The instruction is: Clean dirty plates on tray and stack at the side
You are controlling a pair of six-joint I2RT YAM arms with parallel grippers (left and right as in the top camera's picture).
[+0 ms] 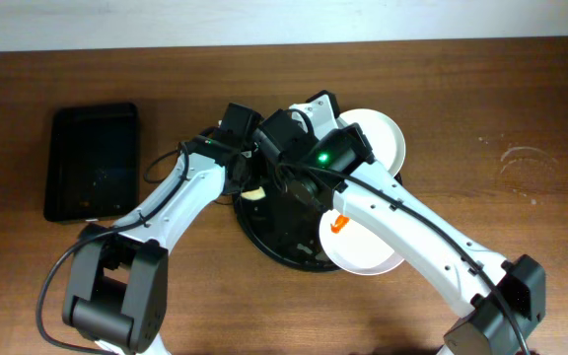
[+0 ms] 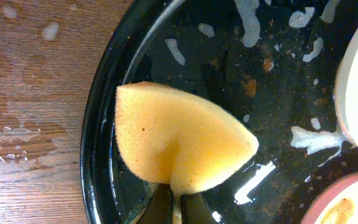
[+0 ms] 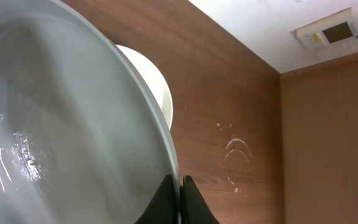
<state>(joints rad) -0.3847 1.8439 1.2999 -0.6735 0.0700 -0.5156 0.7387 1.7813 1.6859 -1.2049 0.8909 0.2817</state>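
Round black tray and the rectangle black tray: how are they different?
The round tray is a bigger circle; the rectangular tray is smaller with straight sides. The round tray is wet, and the left gripper holds a yellow sponge on it; the rectangular tray sits left, away from both arms. Both are black.

Bright, even light from above, soft shadows on bench (image 1: pixel 521 118); white glare streaks on wet tray (image 2: pixel 229 62); close plate (image 3: pixel 55 124) fills right-wrist view, slightly soft; sponge (image 2: pixel 179 140) sharp.
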